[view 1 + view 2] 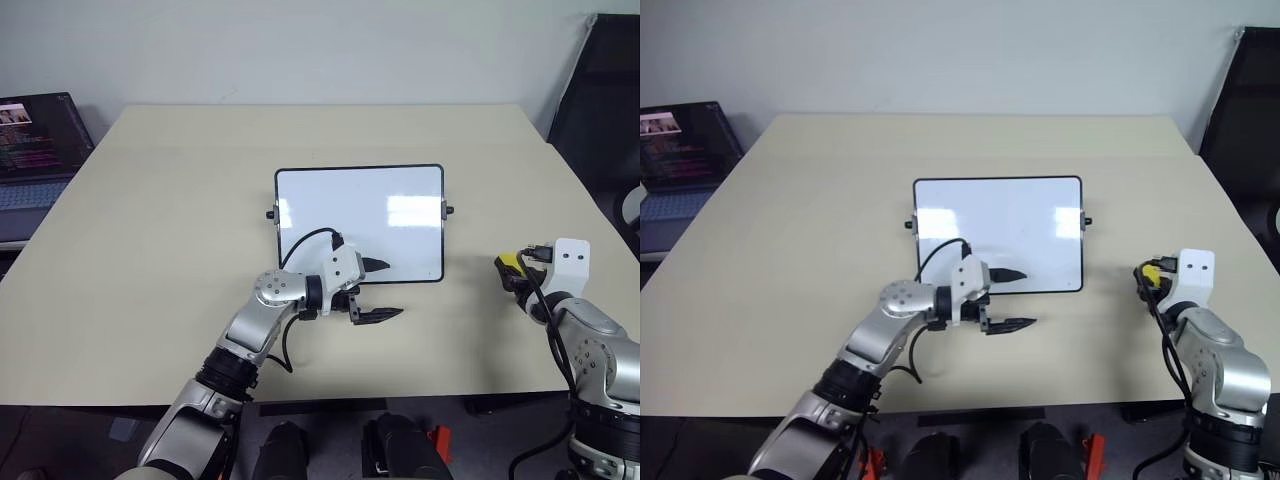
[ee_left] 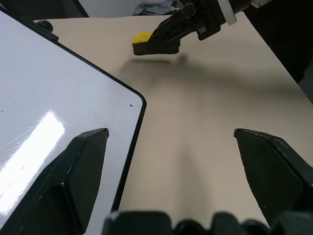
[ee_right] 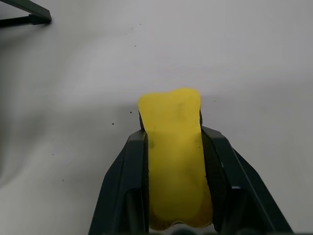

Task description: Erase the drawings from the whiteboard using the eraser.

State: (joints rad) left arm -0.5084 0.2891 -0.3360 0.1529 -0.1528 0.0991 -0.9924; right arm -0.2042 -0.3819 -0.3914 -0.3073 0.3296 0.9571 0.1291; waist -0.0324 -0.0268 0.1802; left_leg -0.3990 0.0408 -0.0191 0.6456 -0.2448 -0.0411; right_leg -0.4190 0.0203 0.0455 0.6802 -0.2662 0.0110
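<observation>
We have the eraser (image 3: 173, 161) pinched between the right gripper's (image 1: 515, 272) black fingers, held off the whiteboard's (image 1: 360, 205) right edge and clear of it, above the table (image 1: 150, 250); no drawings are visible on the white surface from here. To wipe well, we should bring the block's flat face square onto the board and sweep in overlapping passes with light, even pressure. The left gripper (image 1: 377, 290) reaches across at the board's near right corner, jaws spread wide and empty, one finger over the corner, the other over the table beside it, so that arm is not bracing the frame.
</observation>
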